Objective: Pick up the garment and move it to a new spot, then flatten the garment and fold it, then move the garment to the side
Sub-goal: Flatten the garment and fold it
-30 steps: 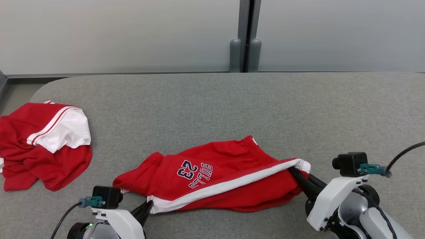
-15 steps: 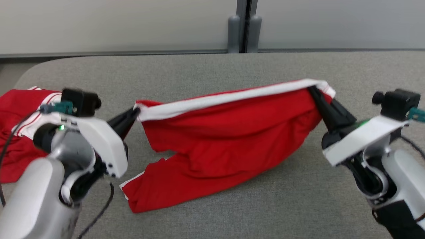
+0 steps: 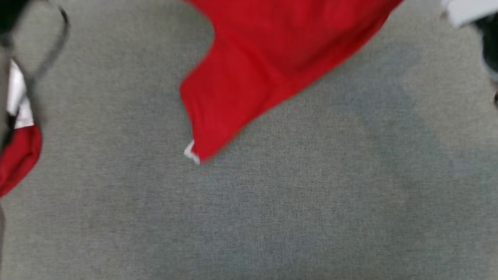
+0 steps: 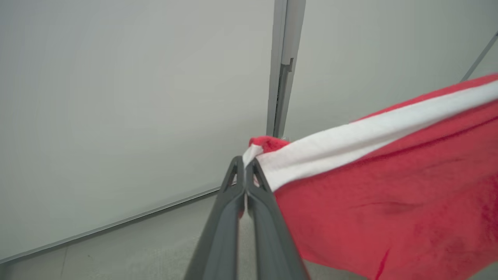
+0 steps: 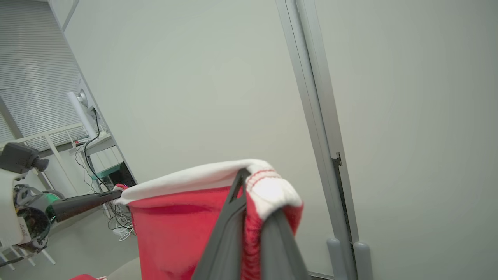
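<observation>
The garment (image 3: 272, 58), red shorts with a white band, hangs above the grey table (image 3: 311, 202); its lowest corner dangles just over the cloth surface. In the left wrist view my left gripper (image 4: 244, 162) is shut on one end of the white band of the garment (image 4: 389, 194). My right gripper (image 5: 255, 192) is shut on the other end of the band, and the garment (image 5: 179, 221) stretches from it to the left gripper (image 5: 113, 193). The head view is blurred, with a pale part of my right arm (image 3: 467, 11) at its top right.
A second red-and-white garment (image 3: 17, 155) lies at the table's left edge. Pale wall panels with a grey post (image 4: 282, 66) stand behind the table. A desk with cables (image 5: 97, 155) stands off to one side.
Both arms have raised the garment from the table, so that it now hangs stretched between them. The head camera has tilted down toward the table.
</observation>
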`<state>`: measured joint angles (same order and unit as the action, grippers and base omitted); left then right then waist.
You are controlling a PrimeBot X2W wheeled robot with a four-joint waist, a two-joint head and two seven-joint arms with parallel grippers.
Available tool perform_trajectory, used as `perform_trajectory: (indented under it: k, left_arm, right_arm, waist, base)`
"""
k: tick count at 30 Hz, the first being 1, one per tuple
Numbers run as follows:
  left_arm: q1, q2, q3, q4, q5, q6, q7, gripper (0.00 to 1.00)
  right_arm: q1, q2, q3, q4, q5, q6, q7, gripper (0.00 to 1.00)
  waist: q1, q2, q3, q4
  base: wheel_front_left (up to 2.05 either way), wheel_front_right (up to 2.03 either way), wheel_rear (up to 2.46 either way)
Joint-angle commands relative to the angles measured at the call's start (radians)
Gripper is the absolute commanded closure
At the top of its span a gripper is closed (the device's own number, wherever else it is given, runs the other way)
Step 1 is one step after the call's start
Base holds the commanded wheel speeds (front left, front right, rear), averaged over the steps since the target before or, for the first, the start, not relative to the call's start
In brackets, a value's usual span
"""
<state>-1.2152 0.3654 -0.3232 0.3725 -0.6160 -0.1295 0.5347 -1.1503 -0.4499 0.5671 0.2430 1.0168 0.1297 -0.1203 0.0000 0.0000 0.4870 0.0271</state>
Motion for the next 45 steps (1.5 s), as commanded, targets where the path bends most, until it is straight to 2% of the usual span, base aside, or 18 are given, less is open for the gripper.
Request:
perform_trajectory:
  k: [1,6,11,14,18,22,27,30,35,39,45]
  left_arm:
    - [-0.048,0.005,0.008,0.029,0.008,-0.001,-0.016,1.00]
    - [-0.268,0.004,0.027,0.167,0.027,-0.001,-0.117,1.00]
    - [-0.427,-0.013,0.061,0.300,0.018,0.000,-0.227,1.00]
    - [-0.475,-0.020,0.040,0.363,0.004,0.000,-0.265,1.00]
    - [-0.459,-0.032,-0.010,0.406,-0.043,0.000,-0.287,1.00]
    - [-0.362,-0.027,-0.070,0.414,-0.111,0.000,-0.292,1.00]
    - [-0.143,-0.001,-0.167,0.353,-0.203,0.000,-0.262,1.00]
    - [0.019,0.038,-0.213,0.281,-0.275,0.000,-0.223,1.00]
    - [0.276,0.122,-0.255,0.130,-0.367,0.000,-0.152,1.00]
    - [0.413,0.178,-0.271,0.022,-0.395,0.020,-0.104,1.00]
    - [0.653,0.281,-0.281,-0.228,-0.458,0.111,-0.025,1.00]
  right_arm:
    - [-0.044,-0.005,0.003,0.013,0.018,0.002,-0.015,1.00]
    - [-0.241,-0.008,0.042,0.086,0.054,0.002,-0.062,1.00]
    - [-0.385,-0.002,0.074,0.154,0.081,0.001,-0.112,1.00]
    - [-0.432,0.000,0.105,0.187,0.092,0.001,-0.127,1.00]
    - [-0.428,-0.014,0.157,0.211,0.119,0.001,-0.137,1.00]
    - [-0.356,-0.035,0.240,0.221,0.152,0.001,-0.139,1.00]
    - [-0.209,-0.064,0.345,0.206,0.198,0.001,-0.145,1.00]
    - [-0.114,-0.086,0.413,0.180,0.210,0.001,-0.146,1.00]
    - [0.071,-0.119,0.464,0.131,0.236,0.001,-0.147,1.00]
    - [0.183,-0.146,0.460,0.076,0.213,0.001,-0.147,1.00]
    - [0.455,-0.190,0.360,-0.040,0.133,0.001,-0.146,1.00]
  waist:
    - [0.0000,0.0000,0.065,-0.020]
    - [0.0000,0.0000,0.120,-0.035]
    - [0.0000,0.0000,0.130,-0.044]
    - [0.0000,0.0000,0.115,-0.043]
    - [0.0000,0.0000,0.087,-0.033]
    - [0.0000,0.0000,0.041,-0.023]
    - [0.0000,0.0000,-0.049,-0.013]
    - [0.0000,0.0000,-0.112,-0.017]
    - [0.0000,0.0000,-0.222,-0.010]
    - [0.0000,0.0000,-0.275,-0.003]
    - [0.0000,0.0000,-0.345,0.015]
  base:
    - [0.00,0.00,0.00]
    - [0.00,0.00,0.00]
    - [0.00,0.00,0.00]
    - [0.00,0.00,0.00]
    - [0.00,0.00,0.00]
    - [0.00,0.00,0.00]
    - [0.00,0.00,0.00]
    - [0.00,0.00,0.00]
    - [0.00,0.00,0.00]
    - [0.00,0.00,0.00]
    - [0.00,0.00,0.00]
